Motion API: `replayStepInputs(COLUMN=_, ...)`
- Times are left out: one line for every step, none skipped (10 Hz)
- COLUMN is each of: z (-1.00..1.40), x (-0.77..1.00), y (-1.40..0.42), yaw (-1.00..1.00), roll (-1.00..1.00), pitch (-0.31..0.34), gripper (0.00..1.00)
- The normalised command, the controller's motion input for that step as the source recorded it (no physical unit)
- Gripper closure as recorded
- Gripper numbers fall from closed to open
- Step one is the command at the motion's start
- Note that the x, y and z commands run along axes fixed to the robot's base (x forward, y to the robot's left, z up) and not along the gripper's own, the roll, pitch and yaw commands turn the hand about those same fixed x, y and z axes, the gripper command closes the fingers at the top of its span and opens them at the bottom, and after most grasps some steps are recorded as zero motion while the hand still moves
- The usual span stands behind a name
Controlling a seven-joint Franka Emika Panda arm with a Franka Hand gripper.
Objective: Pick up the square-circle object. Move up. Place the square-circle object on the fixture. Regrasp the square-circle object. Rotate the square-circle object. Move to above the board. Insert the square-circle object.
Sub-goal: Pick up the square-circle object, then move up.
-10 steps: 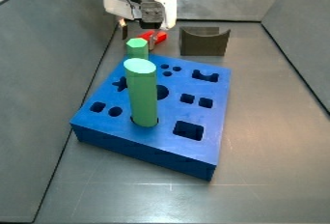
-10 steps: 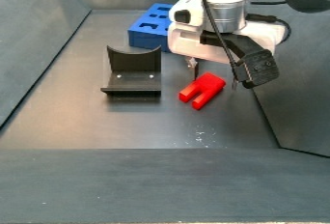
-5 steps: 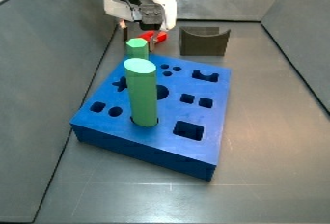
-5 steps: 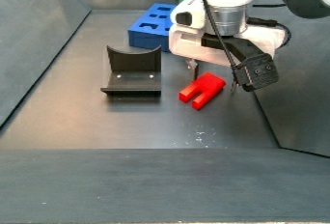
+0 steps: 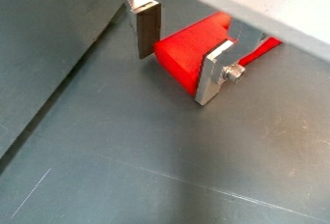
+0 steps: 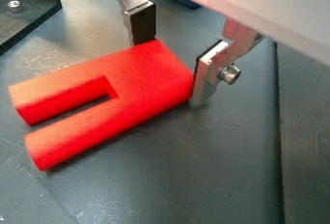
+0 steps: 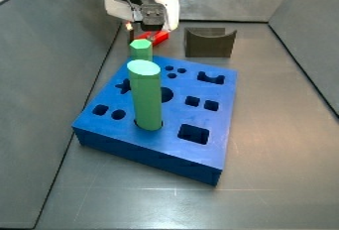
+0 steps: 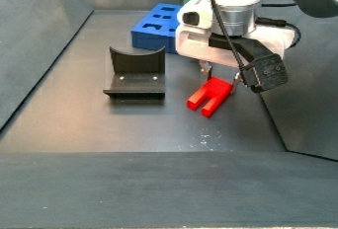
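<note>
My claw (image 6: pixel 175 49) sits low over the solid end of the red peg (image 6: pixel 103 98), which lies flat on the floor beside the fixture (image 8: pixel 134 72), forked end pointing away from me. My fingers (image 5: pixel 214 71) straddle that blocky end; I cannot tell whether the pads press it yet. To grasp well, I judge I should stay centred across the width, close squarely so it doesn't twist, then lift straight. Beyond the fixture waits the blue board (image 7: pixel 159 113) with its green cylinders (image 7: pixel 145 95).
</note>
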Motion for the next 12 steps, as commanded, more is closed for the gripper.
replayStepInputs(z=0.00, x=0.00, y=0.00, yaw=0.00, roll=0.00, pitch=0.000, gripper=1.00)
replayStepInputs(z=0.00, x=0.00, y=0.00, yaw=0.00, roll=0.00, pitch=0.000, gripper=1.00)
replayStepInputs(z=0.00, x=0.00, y=0.00, yaw=0.00, roll=0.00, pitch=0.000, gripper=1.00)
replayStepInputs(z=0.00, x=0.00, y=0.00, yaw=0.00, roll=0.00, pitch=0.000, gripper=1.00)
replayStepInputs(z=0.00, x=0.00, y=0.00, yaw=0.00, roll=0.00, pitch=0.000, gripper=1.00)
replayStepInputs(z=0.00, x=0.00, y=0.00, yaw=0.00, roll=0.00, pitch=0.000, gripper=1.00)
replayStepInputs(z=0.00, x=0.00, y=0.00, yaw=0.00, roll=0.00, pitch=0.000, gripper=1.00)
replayStepInputs(z=0.00, x=0.00, y=0.00, yaw=0.00, roll=0.00, pitch=0.000, gripper=1.00)
replayStepInputs(z=0.00, x=0.00, y=0.00, yaw=0.00, roll=0.00, pitch=0.000, gripper=1.00)
replayStepInputs(z=0.00, x=0.00, y=0.00, yaw=0.00, roll=0.00, pitch=0.000, gripper=1.00)
replayStepInputs(z=0.83, x=0.00, y=0.00, yaw=0.00, roll=0.00, pitch=0.000, gripper=1.00)
replayStepInputs(z=0.86, x=0.05, y=-0.06, yaw=0.01, roll=-0.01, pitch=-0.024, gripper=1.00)
